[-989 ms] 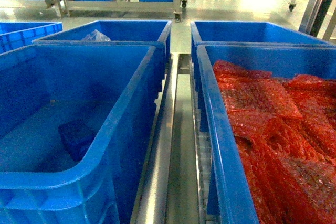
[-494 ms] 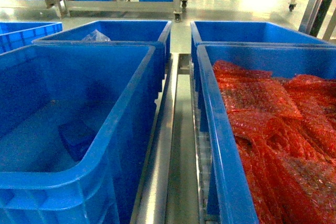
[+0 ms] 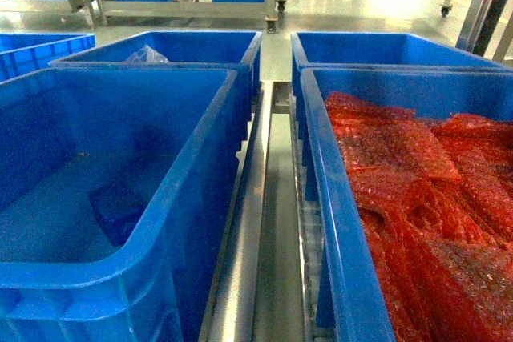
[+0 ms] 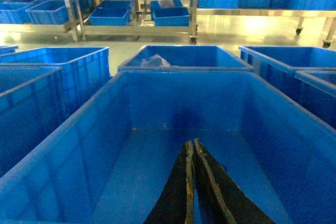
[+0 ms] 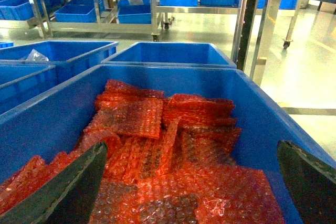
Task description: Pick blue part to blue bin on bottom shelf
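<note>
The blue part point(image 3: 117, 211) is seen lying flat on the floor of the blue bin point(image 3: 188, 190), toward its near wall, at left in the head view. The left gripper point(image 4: 193, 182) is held above that bin, its jaws pressed together on nothing. A steel rail point(image 3: 244, 254) is seen between the bins. At right, red bubble-wrap bags point(image 3: 417, 198) are piled in a second bin point(image 3: 341, 222). The right gripper point(image 5: 191, 182) is held above them, jaws spread wide apart.
</note>
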### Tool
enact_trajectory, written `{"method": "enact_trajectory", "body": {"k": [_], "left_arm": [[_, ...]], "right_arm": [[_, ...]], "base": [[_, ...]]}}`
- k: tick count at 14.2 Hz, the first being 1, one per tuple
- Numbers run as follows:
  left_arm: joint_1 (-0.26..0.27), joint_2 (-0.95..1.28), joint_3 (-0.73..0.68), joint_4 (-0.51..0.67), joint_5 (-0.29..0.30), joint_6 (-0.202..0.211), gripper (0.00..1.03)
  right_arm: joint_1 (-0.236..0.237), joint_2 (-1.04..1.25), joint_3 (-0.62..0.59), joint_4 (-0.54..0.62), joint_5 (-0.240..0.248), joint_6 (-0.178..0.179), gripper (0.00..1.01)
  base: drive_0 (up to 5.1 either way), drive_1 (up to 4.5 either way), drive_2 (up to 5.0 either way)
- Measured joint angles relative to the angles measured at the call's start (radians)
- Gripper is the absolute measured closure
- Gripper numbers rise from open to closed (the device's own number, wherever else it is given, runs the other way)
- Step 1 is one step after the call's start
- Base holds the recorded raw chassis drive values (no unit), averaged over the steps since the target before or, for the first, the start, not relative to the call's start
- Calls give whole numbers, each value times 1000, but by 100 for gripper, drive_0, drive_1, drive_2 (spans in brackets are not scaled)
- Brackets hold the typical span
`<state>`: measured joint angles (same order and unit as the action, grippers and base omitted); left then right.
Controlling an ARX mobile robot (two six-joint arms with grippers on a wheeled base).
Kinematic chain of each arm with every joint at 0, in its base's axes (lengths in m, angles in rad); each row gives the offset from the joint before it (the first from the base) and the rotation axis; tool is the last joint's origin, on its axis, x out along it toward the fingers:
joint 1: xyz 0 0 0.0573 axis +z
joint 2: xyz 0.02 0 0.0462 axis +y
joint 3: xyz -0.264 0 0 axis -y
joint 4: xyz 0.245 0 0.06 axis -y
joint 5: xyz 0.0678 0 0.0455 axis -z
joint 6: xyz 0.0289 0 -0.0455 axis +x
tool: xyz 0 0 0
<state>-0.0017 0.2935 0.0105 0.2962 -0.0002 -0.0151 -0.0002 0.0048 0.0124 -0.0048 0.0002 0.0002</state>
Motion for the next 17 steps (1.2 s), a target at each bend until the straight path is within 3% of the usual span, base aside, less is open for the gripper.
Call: {"method": "enact_trajectory", "body": {"k": [5, 6, 7, 12, 14, 17], "left_arm": [[0, -114, 0, -117, 0, 0, 101], [0, -155, 2, -174, 0, 0, 101], [0, -270, 0, -311, -1, 0, 101], [0, -283, 0, -300, 0, 1, 101], [0, -283, 0, -301, 0, 1, 77], [0, -283, 0, -301, 0, 1, 34]], "right_arm": [[0, 0, 0, 0, 0, 0, 3], [0, 0, 0, 0, 0, 0, 3], [0, 0, 0, -1, 0, 0, 3], [0, 0, 0, 0, 0, 0, 3], [0, 0, 0, 0, 0, 0, 3], [0, 0, 0, 0, 0, 0, 3]], "base": [[0, 0, 0], [0, 0, 0], [0, 0, 0], [0, 0, 0], [0, 0, 0], [0, 0, 0]]}}
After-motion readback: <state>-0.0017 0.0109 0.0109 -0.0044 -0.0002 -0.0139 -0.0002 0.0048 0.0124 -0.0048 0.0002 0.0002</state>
